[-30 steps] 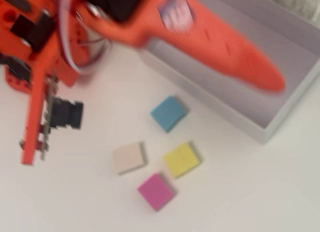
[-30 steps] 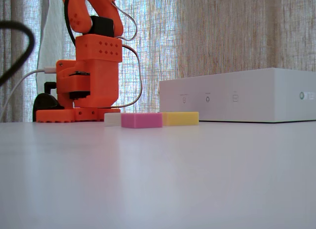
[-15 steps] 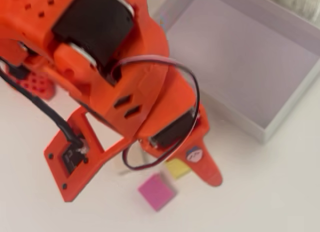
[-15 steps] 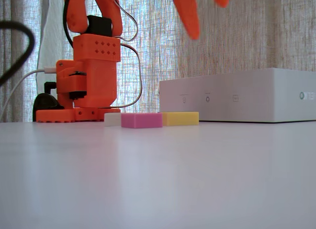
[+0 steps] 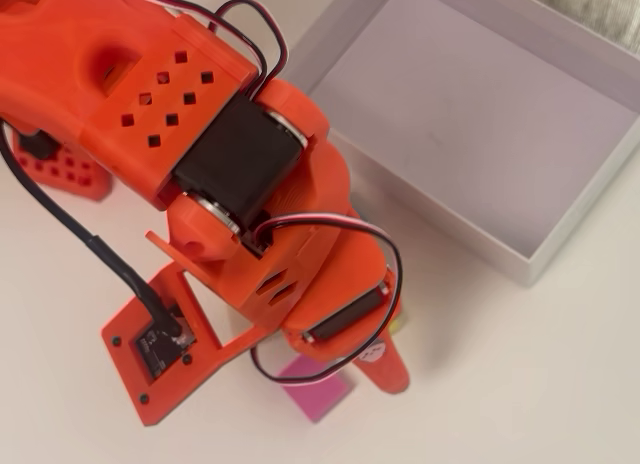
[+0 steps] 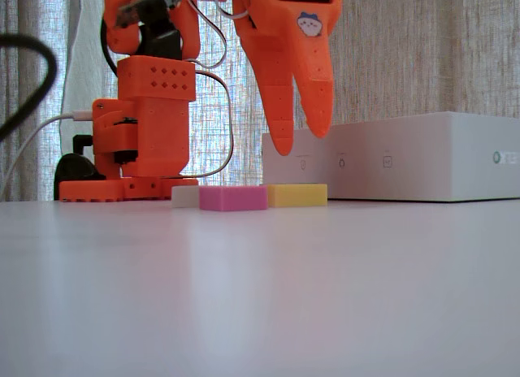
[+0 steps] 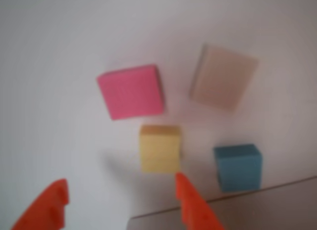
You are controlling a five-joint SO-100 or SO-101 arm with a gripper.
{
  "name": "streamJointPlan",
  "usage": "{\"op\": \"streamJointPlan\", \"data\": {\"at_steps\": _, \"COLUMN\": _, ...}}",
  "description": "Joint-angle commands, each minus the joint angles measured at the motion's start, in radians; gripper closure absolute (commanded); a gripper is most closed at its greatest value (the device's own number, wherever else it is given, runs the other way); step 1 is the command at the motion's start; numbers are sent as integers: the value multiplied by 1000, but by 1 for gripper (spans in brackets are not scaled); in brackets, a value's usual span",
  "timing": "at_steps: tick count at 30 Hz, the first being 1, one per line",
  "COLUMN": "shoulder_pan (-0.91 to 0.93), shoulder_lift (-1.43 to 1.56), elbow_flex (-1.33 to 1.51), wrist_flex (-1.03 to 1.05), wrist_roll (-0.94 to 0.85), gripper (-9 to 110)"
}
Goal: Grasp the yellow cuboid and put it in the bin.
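The yellow cuboid lies flat on the white table, with a pink block and a cream block beyond it in the wrist view. In the fixed view the yellow cuboid sits just right of the pink block, in front of the bin. My gripper hangs open above the cuboid with nothing between its fingers. In the wrist view the gripper straddles the space just short of the cuboid. From overhead the arm covers the cuboid, and the bin lies at the upper right.
A blue block lies close to the right of the yellow one, beside the bin's wall. The cream block sits left of the pink block. The orange arm base stands at the back left. The pink block shows below the arm.
The gripper has come down from the top of the fixed view to hang low over the blocks. The blocks have not moved.
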Motion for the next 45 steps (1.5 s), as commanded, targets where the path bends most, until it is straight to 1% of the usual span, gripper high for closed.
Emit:
{"op": "streamJointPlan", "data": {"at_steps": 1, "shoulder_pan": -3, "shoulder_lift": -8, "elbow_flex": 2, "wrist_flex": -21, "wrist_roll": -5, "gripper": 74}}
{"op": "streamJointPlan", "data": {"at_steps": 18, "shoulder_pan": -23, "shoulder_lift": -83, "elbow_flex": 83, "wrist_flex": -114, "wrist_roll": -2, "gripper": 74}}
{"op": "streamJointPlan", "data": {"at_steps": 35, "shoulder_pan": -44, "shoulder_lift": -92, "elbow_flex": 118, "wrist_flex": -117, "wrist_roll": -26, "gripper": 74}}
{"op": "streamJointPlan", "data": {"at_steps": 40, "shoulder_pan": -46, "shoulder_lift": -95, "elbow_flex": 118, "wrist_flex": -106, "wrist_roll": -46, "gripper": 85}}
{"op": "streamJointPlan", "data": {"at_steps": 45, "shoulder_pan": -40, "shoulder_lift": -97, "elbow_flex": 124, "wrist_flex": -104, "wrist_roll": -46, "gripper": 87}}
